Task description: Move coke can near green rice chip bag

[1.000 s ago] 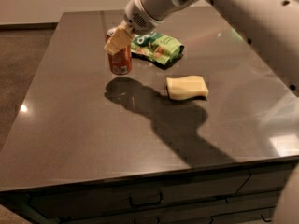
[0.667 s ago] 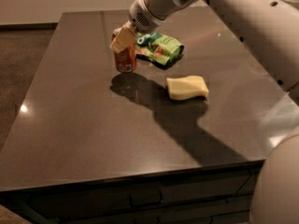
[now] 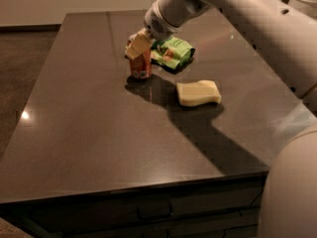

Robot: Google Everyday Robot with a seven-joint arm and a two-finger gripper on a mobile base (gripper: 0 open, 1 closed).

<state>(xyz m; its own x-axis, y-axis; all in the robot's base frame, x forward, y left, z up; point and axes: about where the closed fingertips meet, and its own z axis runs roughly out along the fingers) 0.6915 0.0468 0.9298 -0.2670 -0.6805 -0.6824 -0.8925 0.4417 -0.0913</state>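
The coke can (image 3: 140, 66) stands upright at the far middle of the dark table (image 3: 89, 133), red-orange with a white patch low on its side. My gripper (image 3: 138, 44) comes down from the upper right and is opening at the can's top. The can's base is at or just above the tabletop. The green rice chip bag (image 3: 174, 52) lies flat just right of and behind the can, a small gap from it. The arm (image 3: 237, 14) hides the bag's far edge.
A pale yellow wavy-edged block (image 3: 198, 92) lies right of and nearer than the can. The arm's shadow runs across the table's right half. The table's front edge has drawers (image 3: 148, 212) below it. Part of the robot body (image 3: 292, 187) fills the lower right.
The gripper and the coke can have moved to the right, closer to the green rice chip bag. The bag and the yellow block have not moved.
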